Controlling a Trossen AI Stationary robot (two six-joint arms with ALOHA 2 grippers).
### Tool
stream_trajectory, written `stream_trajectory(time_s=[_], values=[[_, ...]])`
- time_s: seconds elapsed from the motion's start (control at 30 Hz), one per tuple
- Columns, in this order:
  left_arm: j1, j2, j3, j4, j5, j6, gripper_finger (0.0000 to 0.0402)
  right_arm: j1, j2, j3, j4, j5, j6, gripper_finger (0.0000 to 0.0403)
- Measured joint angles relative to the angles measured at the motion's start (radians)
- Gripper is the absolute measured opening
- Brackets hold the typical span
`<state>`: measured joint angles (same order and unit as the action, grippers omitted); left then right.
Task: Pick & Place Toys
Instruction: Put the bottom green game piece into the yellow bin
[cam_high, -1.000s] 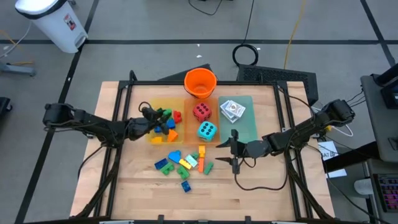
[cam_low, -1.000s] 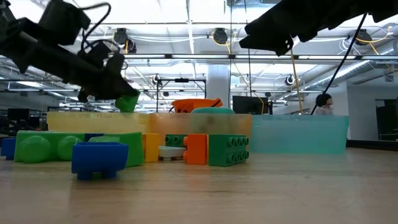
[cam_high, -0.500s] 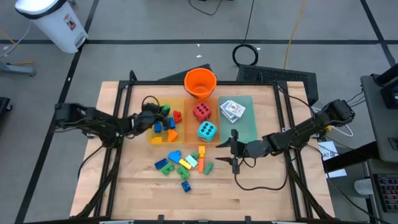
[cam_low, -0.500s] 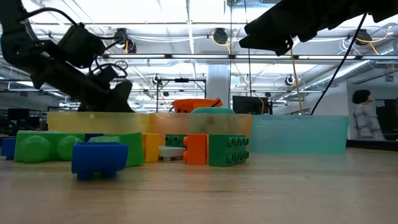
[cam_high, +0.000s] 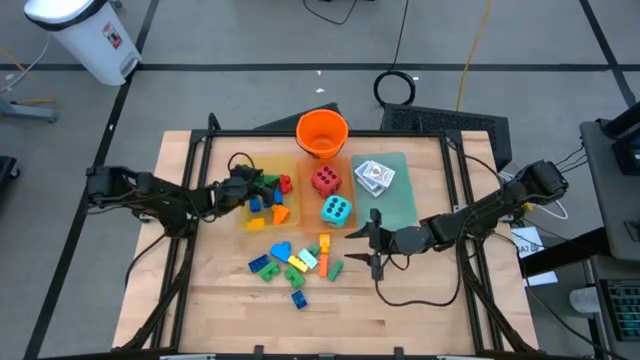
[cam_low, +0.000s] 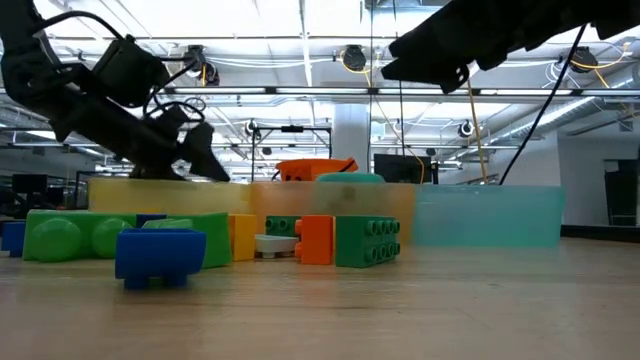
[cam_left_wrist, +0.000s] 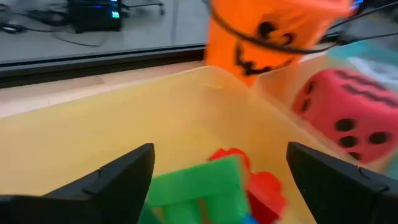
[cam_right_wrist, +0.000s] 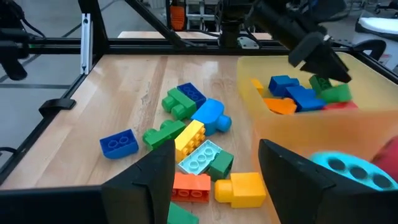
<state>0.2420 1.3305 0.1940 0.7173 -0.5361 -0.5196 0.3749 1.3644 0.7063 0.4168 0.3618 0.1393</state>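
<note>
My left gripper (cam_high: 262, 183) hangs open just above the yellow tray (cam_high: 250, 215), its fingers wide over a green brick (cam_left_wrist: 198, 185) that lies among blue, orange and red bricks (cam_high: 272, 203) on the tray's floor. A red die (cam_high: 324, 180) and a teal die (cam_high: 335, 210) sit in the orange tray. White card packs (cam_high: 373, 176) lie in the green tray. Several loose bricks (cam_high: 295, 262) lie on the wood near the table's middle. My right gripper (cam_high: 372, 240) hovers open just right of them, holding nothing.
An orange bucket (cam_high: 322, 133) stands at the far edge behind the trays. The three trays sit side by side, their walls (cam_low: 330, 205) standing above the table. Black frame rails run along both sides. Bare wood lies toward the near edge.
My left gripper has carried a green brick toward the far edge and down to the yellow tray, then opened and let it go. The brick now lies on the tray's floor below the spread fingers.
</note>
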Motion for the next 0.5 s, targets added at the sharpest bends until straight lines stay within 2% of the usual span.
stream_trajectory(time_s=[0.07,0.17,0.37,0.5], values=[[0.0,-0.026,0.0,0.018,0.044,-0.003,0.0376,0.004,0.029,0.0,0.039,-0.015,-0.026,0.02],[0.0,-0.072,0.0,0.038,0.101,-0.004,0.0378,0.007,0.09,0.01,0.113,-0.092,-0.058,0.0207],[-0.001,-0.128,0.0,0.042,0.144,0.023,0.0379,-0.005,0.224,0.102,0.031,-0.204,-0.108,0.0226],[-0.001,-0.136,0.0,0.045,0.145,0.04,0.0379,-0.009,0.328,0.137,0.005,-0.209,-0.178,0.0226]])
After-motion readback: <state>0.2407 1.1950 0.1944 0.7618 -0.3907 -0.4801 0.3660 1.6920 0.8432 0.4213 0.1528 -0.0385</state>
